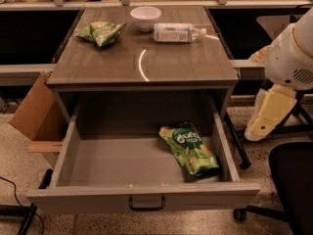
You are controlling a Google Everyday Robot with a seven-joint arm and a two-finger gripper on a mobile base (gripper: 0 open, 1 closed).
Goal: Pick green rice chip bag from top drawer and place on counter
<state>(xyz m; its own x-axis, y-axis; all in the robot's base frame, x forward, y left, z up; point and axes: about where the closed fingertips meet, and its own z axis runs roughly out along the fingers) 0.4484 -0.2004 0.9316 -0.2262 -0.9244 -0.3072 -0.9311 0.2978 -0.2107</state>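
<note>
Grey top drawer (pixel 146 196) is pulled out wide below the counter (pixel 122 65), with its dark bar handle (pixel 146 203) at the middle of the front panel.

- The green rice chip bag (pixel 190 148) lies flat on the drawer floor in the right half. It is close to the right wall and set at a slant, with the lettered end toward the drawer's back. The rest of the drawer floor is bare grey.
- On the counter, above and behind the drawer, a smaller green bag (pixel 101 32) sits at the back left. A white bowl (pixel 145 16) is at the back centre. A clear bottle (pixel 177 32) lies on its side just right of the bowl.
- A cardboard box (pixel 32 112) leans left of the drawer, and a dark chair seat (pixel 291 180) is to the right of the drawer front.
- The robot arm (pixel 288 58) is right of the drawer, well apart from it, and a cream finger (pixel 270 112) hangs down from a white housing.
- The gripper is in view at the right, fully open and holding nothing.
</note>
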